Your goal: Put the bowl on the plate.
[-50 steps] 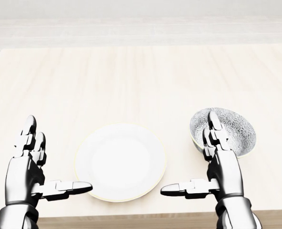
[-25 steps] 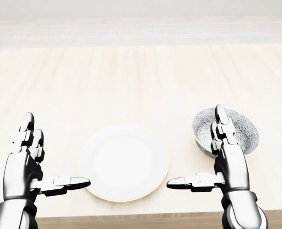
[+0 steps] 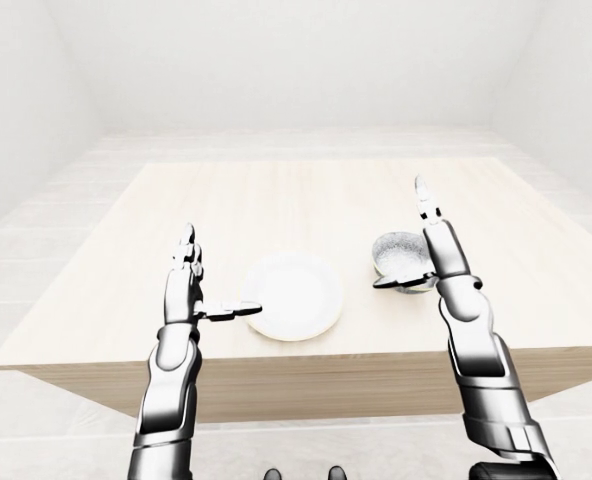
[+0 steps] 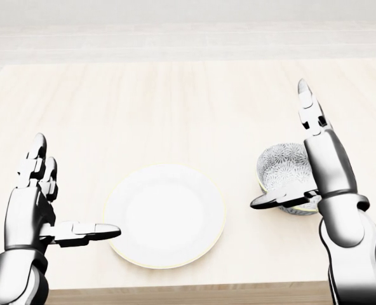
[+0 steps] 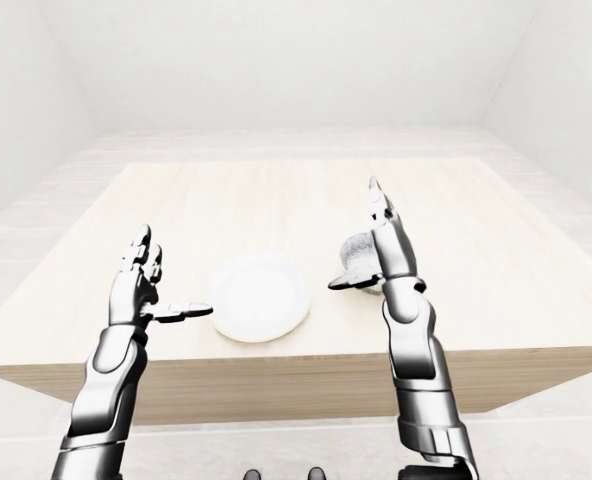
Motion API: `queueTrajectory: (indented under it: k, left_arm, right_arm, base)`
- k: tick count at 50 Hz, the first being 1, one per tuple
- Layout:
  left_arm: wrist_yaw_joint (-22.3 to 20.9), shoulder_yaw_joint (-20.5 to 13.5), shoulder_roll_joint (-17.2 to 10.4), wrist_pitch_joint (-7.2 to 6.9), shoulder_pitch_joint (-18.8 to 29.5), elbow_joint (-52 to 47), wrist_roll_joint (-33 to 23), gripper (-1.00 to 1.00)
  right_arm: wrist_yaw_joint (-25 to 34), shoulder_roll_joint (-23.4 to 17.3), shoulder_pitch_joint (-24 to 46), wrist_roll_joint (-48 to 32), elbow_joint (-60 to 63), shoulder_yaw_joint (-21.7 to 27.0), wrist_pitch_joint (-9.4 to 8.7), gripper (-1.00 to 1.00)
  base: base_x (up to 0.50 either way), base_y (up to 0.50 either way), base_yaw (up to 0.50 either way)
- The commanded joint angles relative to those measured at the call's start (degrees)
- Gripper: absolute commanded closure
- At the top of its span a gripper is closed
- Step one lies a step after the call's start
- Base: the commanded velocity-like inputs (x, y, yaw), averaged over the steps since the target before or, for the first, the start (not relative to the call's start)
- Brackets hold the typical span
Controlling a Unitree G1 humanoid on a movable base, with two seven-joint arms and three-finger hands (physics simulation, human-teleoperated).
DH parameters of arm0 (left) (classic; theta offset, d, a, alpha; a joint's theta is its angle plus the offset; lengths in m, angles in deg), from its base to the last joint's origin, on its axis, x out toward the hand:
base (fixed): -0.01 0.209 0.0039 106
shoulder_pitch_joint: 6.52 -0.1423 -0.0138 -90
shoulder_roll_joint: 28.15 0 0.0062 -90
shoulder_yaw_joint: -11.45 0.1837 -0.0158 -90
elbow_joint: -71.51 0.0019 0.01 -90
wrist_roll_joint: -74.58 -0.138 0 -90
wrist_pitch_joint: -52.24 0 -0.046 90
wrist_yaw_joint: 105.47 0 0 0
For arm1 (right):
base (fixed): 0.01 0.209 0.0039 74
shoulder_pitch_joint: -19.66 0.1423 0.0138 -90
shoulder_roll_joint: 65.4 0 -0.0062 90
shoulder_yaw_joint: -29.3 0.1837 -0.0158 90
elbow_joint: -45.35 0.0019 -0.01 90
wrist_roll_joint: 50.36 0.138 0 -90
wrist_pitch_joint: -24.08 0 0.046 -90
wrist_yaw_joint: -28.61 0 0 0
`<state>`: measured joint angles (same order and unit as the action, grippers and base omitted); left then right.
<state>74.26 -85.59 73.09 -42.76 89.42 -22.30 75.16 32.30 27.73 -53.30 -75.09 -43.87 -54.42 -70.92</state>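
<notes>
My right robot hand (image 4: pixel 331 168) has risen at the bowl (image 4: pixel 283 166), with no grip yet.
A second ago it lay low at the bowl's near side. Now its fingers stand close together at the bowl's right side, and in the head view the thumb crosses the near rim. The bowl sits on the bench (image 4: pixel 175 108) just right of the plate (image 4: pixel 164 216), apart from it. My left robot hand (image 4: pixel 28 219) hangs open left of the plate. I judge the grasp comes next.

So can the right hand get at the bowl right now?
Probably yes: the right hand is open beside the bowl, its thumb overlapping the bowl's lower edge in the head view, and nothing stands between them.
</notes>
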Motion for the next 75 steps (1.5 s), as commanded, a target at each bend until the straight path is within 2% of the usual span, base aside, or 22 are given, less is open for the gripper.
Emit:
queueTrajectory:
  k: [1, 4, 10, 21, 42, 62, 75]
  left_arm:
    - [-0.03, 0.39, -0.86, 0.0, 0.93, -1.6, -2.69, -1.0]
    - [-1.21, 0.78, -1.25, 0.0, 0.22, -2.37, -3.95, -1.0]
    - [-3.08, -0.27, -1.65, 0.0, -1.09, -5.94, -5.11, -1.0]
    - [-3.55, -1.53, -1.77, 0.0, -1.57, -4.47, -7.6, -1.0]
    - [-5.46, -1.15, -0.62, 0.0, -6.32, -9.93, -11.41, -1.0]
    - [-6.68, -2.6, -0.14, 0.0, -7.01, -12.44, -11.57, -1.0]
    - [-7.36, -2.51, 0.08, 0.0, -7.84, -12.72, -11.57, -1.0]
  right_arm:
    - [6.77, -2.32, 4.54, -12.42, 2.09, -0.7, 0.0, -1.0]
    - [8.53, -1.76, 4.44, -14.24, 2.37, -0.69, 0.0, -1.0]
    - [8.46, -1.29, 3.94, -17.14, 0.57, -0.31, 0.0, -1.0]
    - [8.53, -1.11, 4.36, -17.97, 0.46, 0.93, 0.0, -1.0]
    - [10.67, -0.94, 3.14, -22.86, 3.5, 0.21, 0.0, -1.0]
    - [13.21, 0.06, 0.21, -29.22, 4.9, -0.81, 0.0, -1.0]
    - [13.17, 0.23, -0.28, -36.41, -0.28, -2.38, 0.0, -1.0]
  base:
    - [0.0, 0.0, 0.0]
    - [0.0, 0.0, 0.0]
    - [0.0, 0.0, 0.0]
    - [0.0, 0.0, 0.0]
    - [0.0, 0.0, 0.0]
    - [0.0, 0.0, 0.0]
    - [0.0, 0.0, 0.0]
